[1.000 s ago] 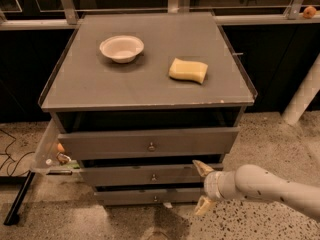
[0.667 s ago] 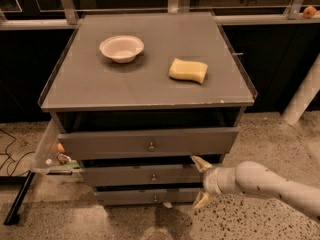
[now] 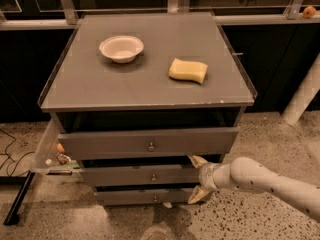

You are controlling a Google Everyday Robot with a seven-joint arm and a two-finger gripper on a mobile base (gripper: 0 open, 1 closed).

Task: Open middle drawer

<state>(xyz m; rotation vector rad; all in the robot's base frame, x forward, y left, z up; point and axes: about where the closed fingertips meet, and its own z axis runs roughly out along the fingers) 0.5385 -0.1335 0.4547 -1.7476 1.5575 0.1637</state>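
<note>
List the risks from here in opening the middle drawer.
1. The gripper is open at the right end of the middle drawer, well away from its knob. A pull from there may skew and jam the drawer.
2. Its upper finger sits just under the top drawer, which juts out, and could snag it.
3. The lower finger is near the bottom drawer and might drag that instead.

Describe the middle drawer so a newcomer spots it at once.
The grey cabinet carries a bowl and sponge; three grey drawer fronts stack below its top. The middle drawer is the second, with one small round knob. It looks narrower than the top drawer, wider than the bottom drawer, and the open gripper sits at its right end.
</note>
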